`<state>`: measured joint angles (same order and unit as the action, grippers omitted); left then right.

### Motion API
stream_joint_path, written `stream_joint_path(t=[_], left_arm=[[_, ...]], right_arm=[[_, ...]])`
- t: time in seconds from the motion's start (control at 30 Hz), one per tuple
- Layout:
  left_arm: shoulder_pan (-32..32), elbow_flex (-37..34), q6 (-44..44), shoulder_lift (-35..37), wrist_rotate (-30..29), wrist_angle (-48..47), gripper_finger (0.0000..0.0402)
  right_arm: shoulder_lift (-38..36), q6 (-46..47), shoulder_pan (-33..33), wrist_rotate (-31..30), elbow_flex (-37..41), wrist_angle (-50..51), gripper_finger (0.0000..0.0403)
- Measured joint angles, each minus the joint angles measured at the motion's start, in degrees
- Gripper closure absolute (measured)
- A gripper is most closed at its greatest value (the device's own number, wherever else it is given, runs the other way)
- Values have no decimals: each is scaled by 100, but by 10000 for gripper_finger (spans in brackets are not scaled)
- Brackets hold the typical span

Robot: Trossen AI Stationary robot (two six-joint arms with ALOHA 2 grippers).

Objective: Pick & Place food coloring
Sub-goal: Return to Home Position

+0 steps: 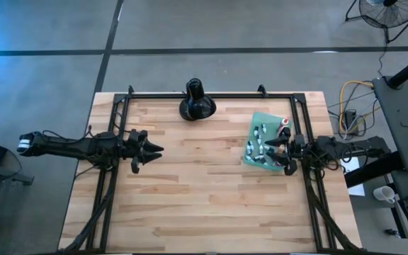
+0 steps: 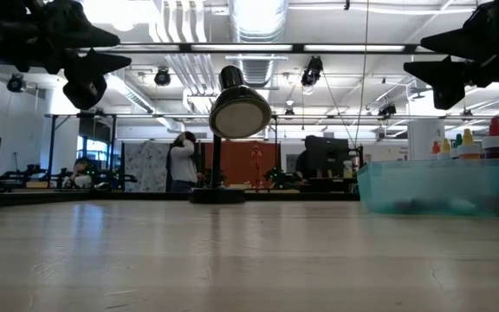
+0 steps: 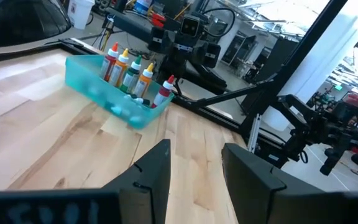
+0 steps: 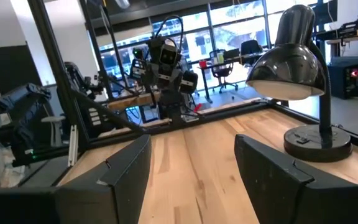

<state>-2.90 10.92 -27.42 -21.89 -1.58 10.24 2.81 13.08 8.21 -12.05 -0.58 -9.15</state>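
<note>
We've got a pale, plank-built wooden table [image 1: 204, 205] here, smooth with a soft satin sheen. At twelve o'clock on it, the black dome-shaded desk lamp [image 1: 197, 103] gleams glossy, looking like lacquered metal. Over at three o'clock, the teal translucent plastic bin [image 3: 92, 90] looks smooth and faintly frosted, and in it we see the small slim plastic food coloring bottles [image 3: 131, 71], smooth-sided. The black tubular table frame [image 1: 154, 95] reads matt metal.

Open: table [image 1: 204, 205] centre through 6 o'clock.
Blocked, 12 o'clock: lamp [image 1: 197, 103].
Blocked, 3 o'clock: bin [image 1: 256, 120] of upright food coloring bottles [image 3: 132, 71].
</note>
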Motion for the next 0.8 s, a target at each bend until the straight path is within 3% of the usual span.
stream_joint_path(t=[0.8], left_arm=[[0, -1, 275, 1, 2, -2, 284]], right_arm=[[-13, -2, 2, 2, 0, 514, 179]])
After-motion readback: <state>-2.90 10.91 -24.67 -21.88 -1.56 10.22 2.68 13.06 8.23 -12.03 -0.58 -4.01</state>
